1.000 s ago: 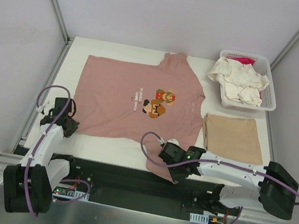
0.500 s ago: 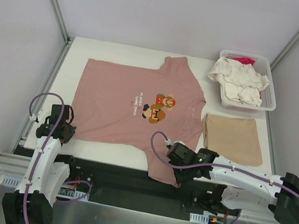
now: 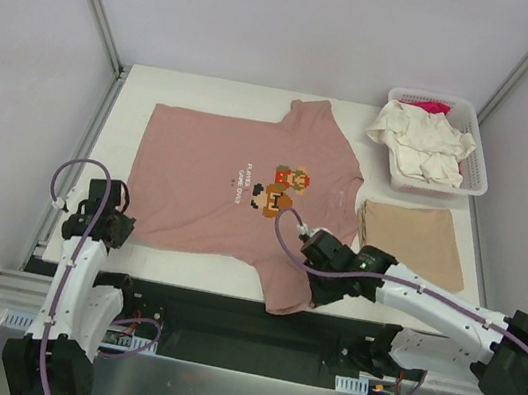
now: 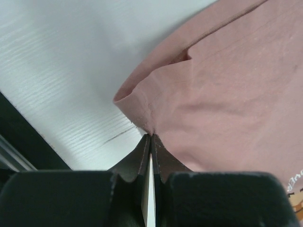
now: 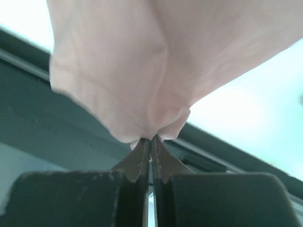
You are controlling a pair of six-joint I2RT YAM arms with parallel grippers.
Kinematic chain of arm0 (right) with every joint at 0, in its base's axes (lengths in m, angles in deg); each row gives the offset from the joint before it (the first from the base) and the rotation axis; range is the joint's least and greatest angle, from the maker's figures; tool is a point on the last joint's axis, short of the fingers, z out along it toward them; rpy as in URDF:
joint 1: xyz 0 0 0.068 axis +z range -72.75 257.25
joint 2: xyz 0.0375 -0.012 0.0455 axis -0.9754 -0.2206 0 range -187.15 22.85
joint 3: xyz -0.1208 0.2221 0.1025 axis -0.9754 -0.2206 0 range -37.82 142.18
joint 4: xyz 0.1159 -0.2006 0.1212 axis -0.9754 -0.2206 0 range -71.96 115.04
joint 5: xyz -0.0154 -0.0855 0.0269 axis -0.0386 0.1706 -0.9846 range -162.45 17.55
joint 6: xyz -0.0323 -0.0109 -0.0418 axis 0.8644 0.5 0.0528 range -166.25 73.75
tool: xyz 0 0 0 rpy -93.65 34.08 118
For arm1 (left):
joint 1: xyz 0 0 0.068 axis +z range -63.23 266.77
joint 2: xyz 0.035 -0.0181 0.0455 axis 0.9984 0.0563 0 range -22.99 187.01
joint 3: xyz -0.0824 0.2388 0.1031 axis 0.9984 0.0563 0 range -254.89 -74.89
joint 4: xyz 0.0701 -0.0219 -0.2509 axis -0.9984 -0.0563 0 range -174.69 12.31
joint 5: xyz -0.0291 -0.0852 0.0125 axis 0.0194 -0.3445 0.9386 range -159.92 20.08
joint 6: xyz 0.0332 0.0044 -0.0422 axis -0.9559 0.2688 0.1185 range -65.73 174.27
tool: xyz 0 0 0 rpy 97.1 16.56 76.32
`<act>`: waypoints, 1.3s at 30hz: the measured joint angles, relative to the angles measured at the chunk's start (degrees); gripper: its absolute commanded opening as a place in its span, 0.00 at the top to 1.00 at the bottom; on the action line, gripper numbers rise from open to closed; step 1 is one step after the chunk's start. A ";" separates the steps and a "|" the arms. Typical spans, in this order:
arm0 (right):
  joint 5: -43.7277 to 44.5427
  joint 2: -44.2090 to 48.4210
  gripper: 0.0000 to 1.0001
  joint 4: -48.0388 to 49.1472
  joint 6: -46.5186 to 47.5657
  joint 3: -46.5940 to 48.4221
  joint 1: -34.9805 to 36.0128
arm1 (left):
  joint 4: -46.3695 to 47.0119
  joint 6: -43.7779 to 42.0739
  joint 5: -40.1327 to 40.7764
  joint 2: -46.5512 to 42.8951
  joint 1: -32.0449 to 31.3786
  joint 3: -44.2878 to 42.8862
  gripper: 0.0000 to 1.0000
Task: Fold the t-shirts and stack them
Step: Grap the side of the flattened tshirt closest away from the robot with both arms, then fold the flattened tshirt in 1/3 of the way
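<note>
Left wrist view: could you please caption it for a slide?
Left gripper shut on a corner of the dusty-pink t-shirt.

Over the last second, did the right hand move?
Yes. The right hand, shut on the pink shirt, moved up.

white text [image 3: 238, 181] on pink t-shirt [image 3: 192, 170], too small to read.
</note>
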 measured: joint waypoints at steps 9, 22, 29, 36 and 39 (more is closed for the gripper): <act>9.03 -2.97 1.00 0.07 6.27 12.63 -12.11 | 5.40 -0.26 -3.08 9.99 0.00 -3.54 1.00; 12.24 -20.31 1.00 1.33 14.12 31.76 -26.16 | 10.29 -2.29 -4.04 29.55 -0.07 -17.20 1.00; 12.13 -29.14 0.99 0.79 18.34 40.96 -31.01 | 10.99 -3.30 -3.32 35.78 -0.11 -22.86 1.00; 10.56 -38.73 0.98 0.28 23.85 48.98 -33.77 | 11.93 -4.72 -3.28 43.76 -0.11 -28.06 1.00; 8.79 -42.86 0.95 0.17 25.53 52.96 -35.06 | 12.61 -5.29 -3.26 47.04 -0.15 -29.99 1.00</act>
